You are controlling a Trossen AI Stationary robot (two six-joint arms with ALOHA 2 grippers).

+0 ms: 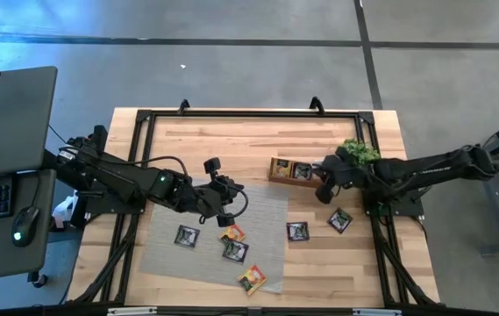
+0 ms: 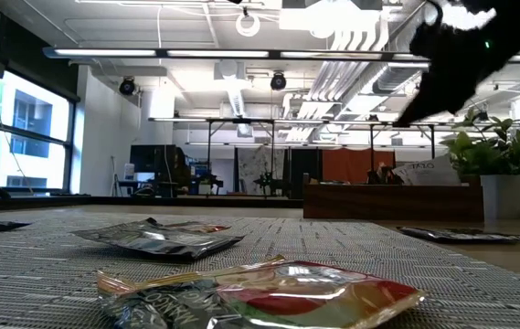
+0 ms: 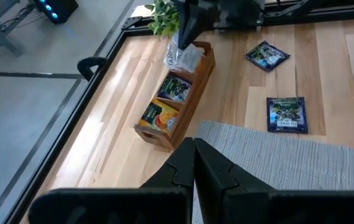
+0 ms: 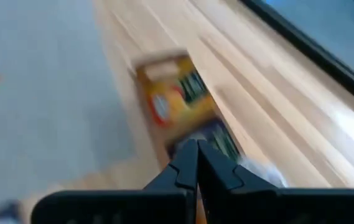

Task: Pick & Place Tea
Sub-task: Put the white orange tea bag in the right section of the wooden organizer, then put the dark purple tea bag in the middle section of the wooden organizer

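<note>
Wooden tray (image 1: pixel 291 170) holds sachets (image 3: pixel 164 106) just beside the right fingers (image 1: pixel 324 191), closed and empty like the left (image 1: pixel 229 213).

Flat tea sachets (image 1: pixel 234 249) lie scattered (mostly black, some orange).

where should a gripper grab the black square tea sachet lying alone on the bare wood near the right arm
Take the black square tea sachet by its edges, coming straight down from above. It lies flat and skewed on the bare wooden table, clear of neighbours, so turn the fingers to match its angle.
</note>
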